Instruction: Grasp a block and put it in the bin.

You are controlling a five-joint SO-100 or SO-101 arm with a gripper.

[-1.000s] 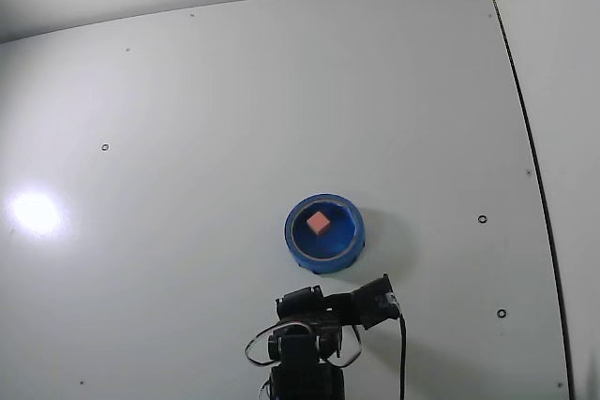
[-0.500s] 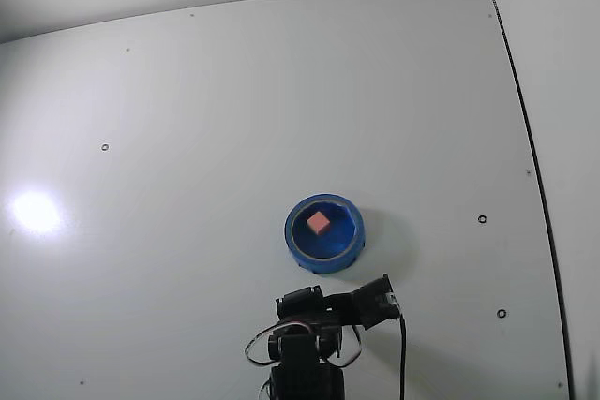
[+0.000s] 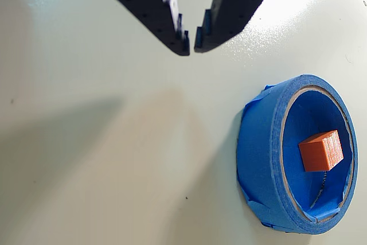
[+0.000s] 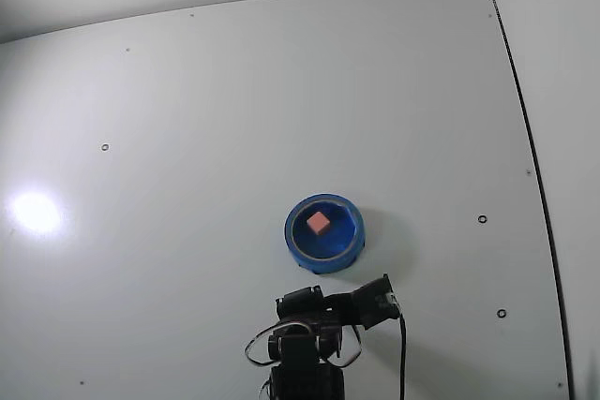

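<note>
Wrist view: my end effector enters at 12 o'clock, tips nearly touching with a narrow gap, holding nothing, above the bare white bench. At 4 o'clock, the blue bin contains the orange-pink block. Fixed view: block lies inside bin, beyond my arm.

The block, a small orange-pink cube, rests flat inside the bin. The bin is a round, low, blue container standing upright on the table.
</note>
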